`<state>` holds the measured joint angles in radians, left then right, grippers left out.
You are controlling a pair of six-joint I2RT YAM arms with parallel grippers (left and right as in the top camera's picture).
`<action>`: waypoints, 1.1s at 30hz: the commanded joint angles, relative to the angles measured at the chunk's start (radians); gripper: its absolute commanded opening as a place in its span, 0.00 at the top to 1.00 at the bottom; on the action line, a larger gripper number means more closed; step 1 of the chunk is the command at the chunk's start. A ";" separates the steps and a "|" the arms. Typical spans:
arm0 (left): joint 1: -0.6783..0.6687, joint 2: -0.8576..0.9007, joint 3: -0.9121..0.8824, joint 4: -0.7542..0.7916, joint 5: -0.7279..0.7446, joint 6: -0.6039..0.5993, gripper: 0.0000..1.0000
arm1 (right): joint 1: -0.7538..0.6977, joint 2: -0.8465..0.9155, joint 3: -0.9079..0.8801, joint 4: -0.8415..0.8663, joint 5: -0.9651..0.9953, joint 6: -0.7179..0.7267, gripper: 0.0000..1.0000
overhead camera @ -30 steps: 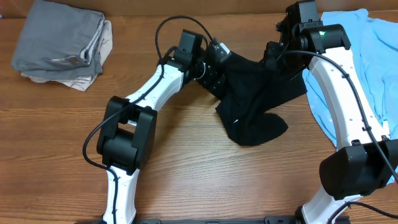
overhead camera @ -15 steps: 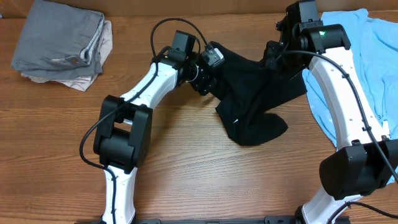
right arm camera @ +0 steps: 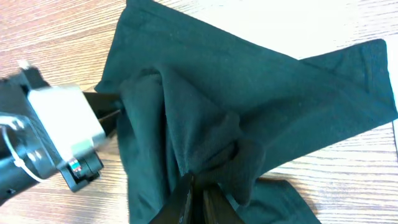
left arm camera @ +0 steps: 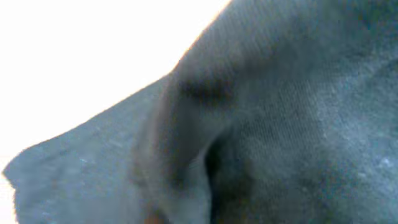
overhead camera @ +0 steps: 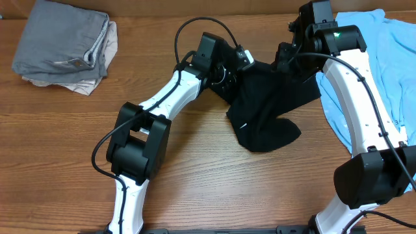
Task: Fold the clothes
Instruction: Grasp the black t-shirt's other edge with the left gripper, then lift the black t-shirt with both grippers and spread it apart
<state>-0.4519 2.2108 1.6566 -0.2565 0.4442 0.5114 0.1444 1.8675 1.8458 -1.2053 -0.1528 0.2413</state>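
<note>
At the far left of the wooden table (overhead camera: 195,175) a folded grey garment (overhead camera: 62,42) rests on a beige piece (overhead camera: 112,40), well apart from both arms. Towards the middle, the left gripper (right arm camera: 114,107) points into the left edge of the black T-shirt (overhead camera: 266,107). The right wrist view shows its dark fingers (right arm camera: 102,98) touching that edge, but not whether they pinch it. Its own camera is filled with blurred dark cloth pressed close, so I cannot tell how its jaws stand. The shirt lies crumpled between the two arms, one lobe trailing towards the near edge of the table. The right gripper (right arm camera: 198,185) has its jaws closed on a bunched ridge of the shirt's cloth, which gathers into folds at the fingertips. At the far right lies a light blue T-shirt (overhead camera: 390,58), partly under the right arm. Compared with half a second ago, the left wrist has swung right, closer to the shirt. The right arm and the shirt's outline look unchanged.
</note>
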 commanded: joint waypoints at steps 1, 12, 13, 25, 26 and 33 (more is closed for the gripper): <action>0.026 -0.024 0.029 0.006 -0.082 -0.105 0.96 | -0.005 -0.010 0.019 0.003 -0.006 -0.006 0.93; 0.079 -0.312 0.164 -0.184 -0.262 -0.220 0.96 | -0.006 -0.010 0.019 0.040 -0.029 -0.002 0.91; 0.079 -0.339 0.167 -0.185 -0.261 -0.220 0.96 | -0.006 -0.010 0.019 0.050 -0.039 -0.003 0.91; 0.079 -0.505 0.168 -0.140 -0.262 -0.221 0.96 | -0.002 -0.010 0.019 0.078 -0.323 -0.172 0.30; 0.079 -0.505 0.168 -0.135 -0.264 -0.221 0.96 | -0.002 -0.010 0.019 0.072 -0.324 -0.181 0.30; 0.079 -0.505 0.168 -0.114 -0.306 -0.222 0.96 | 0.013 -0.010 0.016 -0.047 -0.324 -0.292 0.27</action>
<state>-0.3779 1.7069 1.8145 -0.3893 0.1799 0.3122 0.1448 1.8675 1.8458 -1.2198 -0.4511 0.0299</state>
